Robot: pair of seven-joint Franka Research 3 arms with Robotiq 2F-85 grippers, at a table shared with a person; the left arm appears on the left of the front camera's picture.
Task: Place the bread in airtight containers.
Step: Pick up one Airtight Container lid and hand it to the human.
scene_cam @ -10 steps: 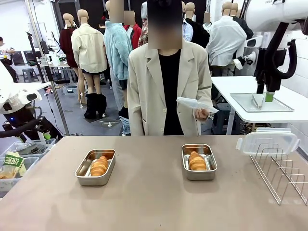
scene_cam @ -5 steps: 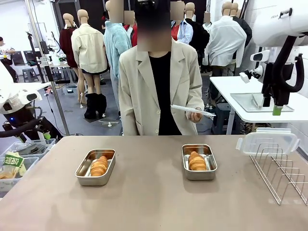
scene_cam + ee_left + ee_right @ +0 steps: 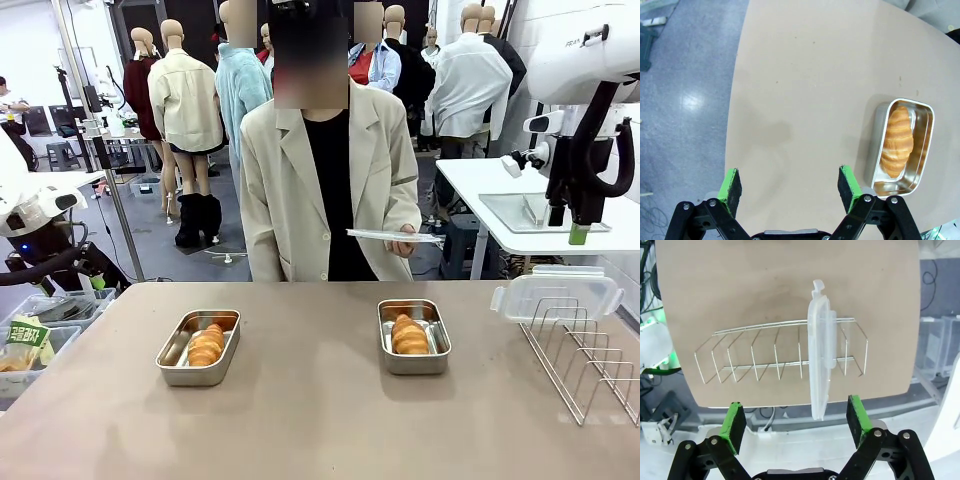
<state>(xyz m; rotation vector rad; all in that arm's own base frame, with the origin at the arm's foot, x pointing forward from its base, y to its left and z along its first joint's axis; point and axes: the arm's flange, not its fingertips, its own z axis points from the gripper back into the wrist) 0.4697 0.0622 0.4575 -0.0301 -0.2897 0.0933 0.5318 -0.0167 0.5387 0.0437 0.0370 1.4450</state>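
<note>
Bread (image 3: 206, 345) lies in open containers (image 3: 195, 377); lid (image 3: 555, 293) on rack (image 3: 590, 372).

We count two small rectangular shiny steel trays with rounded corners: the left tray (image 3: 195, 377) and the right tray (image 3: 418, 365). Golden-brown, ridged, oblong croissant-like rolls also number two: the left roll (image 3: 206, 345) and the right roll (image 3: 409, 336), one to each tray. We find two translucent plastic clip-on lids: the racked lid (image 3: 556, 296) and the held lid (image 3: 385, 235). There is one silver wire rack (image 3: 585, 365), one tan table (image 3: 320, 430) and one person (image 3: 325, 190).
</note>
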